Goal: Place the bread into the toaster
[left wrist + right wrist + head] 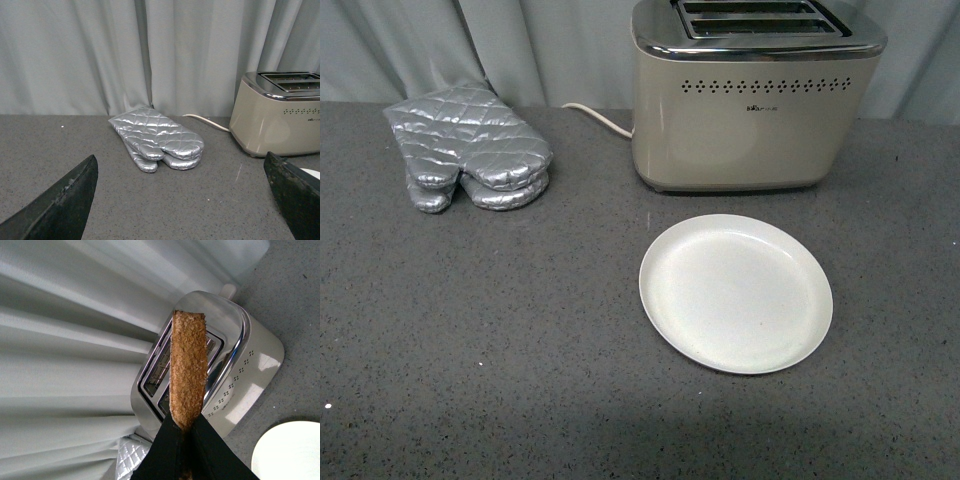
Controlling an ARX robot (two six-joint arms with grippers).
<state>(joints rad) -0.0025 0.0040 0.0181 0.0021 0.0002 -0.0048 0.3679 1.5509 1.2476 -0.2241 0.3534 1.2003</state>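
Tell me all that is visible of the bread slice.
The bread is one slice, seen edge-on: a rough, golden-brown crust edge. The right tool pinches one end between its dark fingers, and the slice points toward the toaster with its open slots, not yet in one. Its flat faces are hidden.

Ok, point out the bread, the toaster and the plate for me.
bread (pixel 188 371), right wrist view, on its crust edge.
toaster (pixel 750 140), front view, on its beige front wall.
plate (pixel 735 295), front view, on its bare middle.
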